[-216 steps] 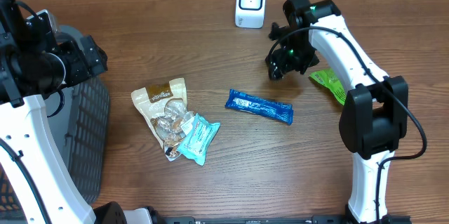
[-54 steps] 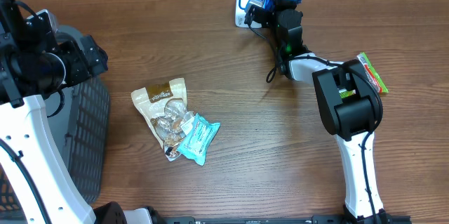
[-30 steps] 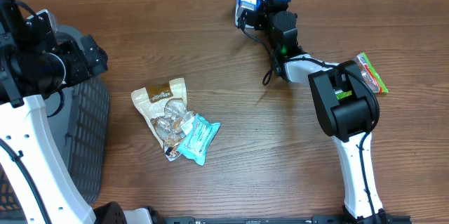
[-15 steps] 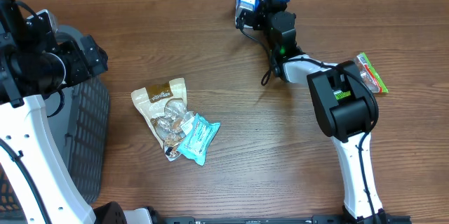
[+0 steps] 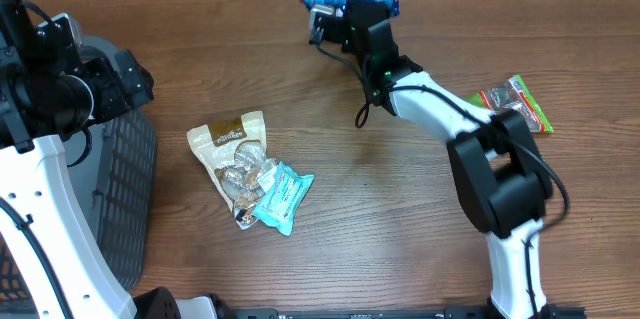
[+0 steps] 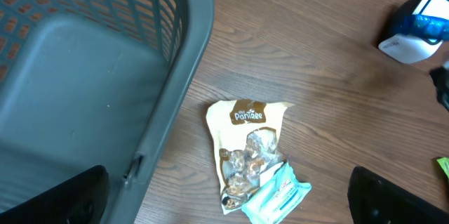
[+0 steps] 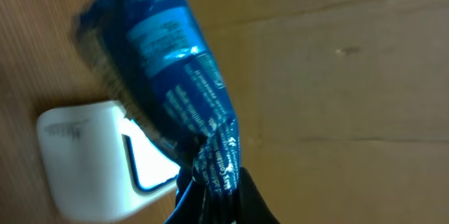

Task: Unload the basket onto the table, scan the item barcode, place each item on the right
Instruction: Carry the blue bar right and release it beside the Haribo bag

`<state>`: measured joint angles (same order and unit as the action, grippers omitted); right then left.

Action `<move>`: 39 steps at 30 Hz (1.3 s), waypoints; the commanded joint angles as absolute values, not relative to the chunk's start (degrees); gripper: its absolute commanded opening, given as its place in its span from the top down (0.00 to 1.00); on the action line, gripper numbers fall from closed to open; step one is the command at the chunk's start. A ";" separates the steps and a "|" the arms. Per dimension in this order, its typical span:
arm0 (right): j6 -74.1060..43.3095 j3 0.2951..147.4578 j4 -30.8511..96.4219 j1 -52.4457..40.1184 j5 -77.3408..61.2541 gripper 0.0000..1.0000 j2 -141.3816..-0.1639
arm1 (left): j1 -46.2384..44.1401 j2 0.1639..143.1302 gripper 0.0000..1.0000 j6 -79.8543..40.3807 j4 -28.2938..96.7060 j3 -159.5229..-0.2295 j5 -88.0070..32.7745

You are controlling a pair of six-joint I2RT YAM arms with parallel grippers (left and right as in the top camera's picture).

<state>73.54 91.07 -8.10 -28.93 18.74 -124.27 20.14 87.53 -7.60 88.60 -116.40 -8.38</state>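
Over the wooden surface's [image 5: 300,99] far edge, your right tool [image 7: 210,185] clamps the middle of the blue packet [image 7: 165,55], just beside the white scanner [image 7: 81,161].

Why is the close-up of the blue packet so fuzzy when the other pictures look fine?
Right wrist view: the blue plastic snack wrapper sits very near the lens, so it and the white boxy scanner look soft. Overhead view: evenly lit, wooden table grain crisp. Left wrist view: grey plastic basket sharp.
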 commanded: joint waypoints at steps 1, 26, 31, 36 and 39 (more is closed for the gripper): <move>68.20 92.23 1.54 -32.49 23.90 0.96 -117.38 | 20.23 86.87 0.00 -8.60 88.44 -117.38 -8.82; -21.04 92.20 60.60 -22.61 7.09 0.96 -116.81 | 20.23 86.87 0.00 -8.60 88.44 -117.38 -8.82; -22.76 88.03 56.49 -10.20 3.44 0.96 -116.97 | 20.23 86.87 0.00 -8.60 88.44 -117.38 -8.82; -22.76 81.41 50.41 -1.23 3.92 0.96 -117.08 | 20.23 86.87 0.01 -8.60 88.44 -117.38 -8.82; -22.74 78.48 48.05 3.22 4.10 0.96 -117.08 | 20.23 86.87 0.01 -8.60 88.44 -117.38 -8.82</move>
